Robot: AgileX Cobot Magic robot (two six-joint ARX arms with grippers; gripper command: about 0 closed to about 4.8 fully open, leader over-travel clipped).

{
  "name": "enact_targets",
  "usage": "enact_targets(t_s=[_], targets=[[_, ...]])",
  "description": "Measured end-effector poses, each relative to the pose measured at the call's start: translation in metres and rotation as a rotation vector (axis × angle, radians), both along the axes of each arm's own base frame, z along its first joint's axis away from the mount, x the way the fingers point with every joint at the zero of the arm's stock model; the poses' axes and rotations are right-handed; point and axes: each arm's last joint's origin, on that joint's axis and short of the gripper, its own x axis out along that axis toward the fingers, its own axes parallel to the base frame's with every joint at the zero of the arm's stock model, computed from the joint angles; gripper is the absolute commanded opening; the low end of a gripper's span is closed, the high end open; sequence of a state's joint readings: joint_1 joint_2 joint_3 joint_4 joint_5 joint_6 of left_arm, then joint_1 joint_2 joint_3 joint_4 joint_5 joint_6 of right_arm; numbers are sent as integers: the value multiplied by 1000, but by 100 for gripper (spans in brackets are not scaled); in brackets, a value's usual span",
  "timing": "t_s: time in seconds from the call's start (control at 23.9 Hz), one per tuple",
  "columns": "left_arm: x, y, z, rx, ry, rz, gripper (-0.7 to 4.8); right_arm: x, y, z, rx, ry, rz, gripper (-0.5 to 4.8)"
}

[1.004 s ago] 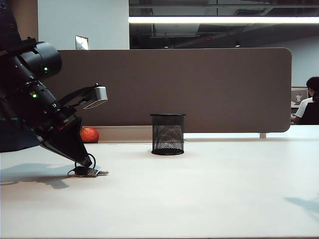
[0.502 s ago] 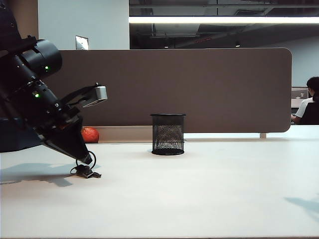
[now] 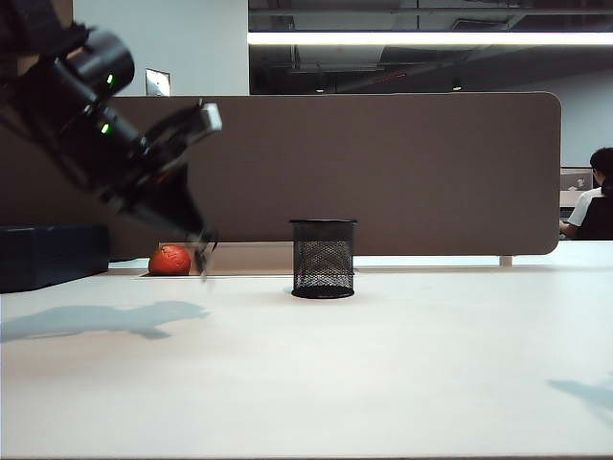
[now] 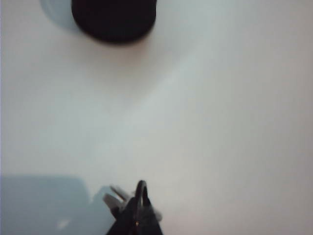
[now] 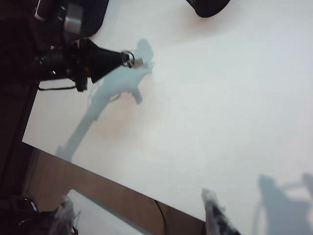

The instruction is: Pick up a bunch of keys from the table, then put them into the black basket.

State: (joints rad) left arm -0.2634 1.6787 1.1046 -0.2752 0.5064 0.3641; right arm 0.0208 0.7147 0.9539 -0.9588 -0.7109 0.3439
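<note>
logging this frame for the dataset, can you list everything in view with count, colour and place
bunch of keys: one, dark and silvery, hanging in the air from the left hand, left of the basket
black basket: one, black mesh, standing mid-table
table: one, white
ball: one, orange-red, at the table's far left edge
box: one, dark, far left
partition: one, brown, behind the table
person: one, seated far right, behind the partition
left hand: one, black, shut on the keys, raised above the table
right hand: one, open, at the table's near edge
</note>
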Motion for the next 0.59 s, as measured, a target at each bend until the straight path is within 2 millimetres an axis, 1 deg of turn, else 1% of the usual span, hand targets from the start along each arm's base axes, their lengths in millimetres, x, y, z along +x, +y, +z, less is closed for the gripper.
enact_targets(t_s=[0.13,0.25,0.54,0.59], targets=[[8,-6,21,-23,-63,-14,-6,0,0,0,0,-1,-1,347],[13,-11,38,-49,-114,-32,-7,0,0,0,-2,0,-3,347],[24,-14,67,-87,-235,-39,-6,0,0,0,-2,-1,-2,347],[24,-15,69,-90,-246,-38,-7,0,0,0,-2,-1,-3,347]])
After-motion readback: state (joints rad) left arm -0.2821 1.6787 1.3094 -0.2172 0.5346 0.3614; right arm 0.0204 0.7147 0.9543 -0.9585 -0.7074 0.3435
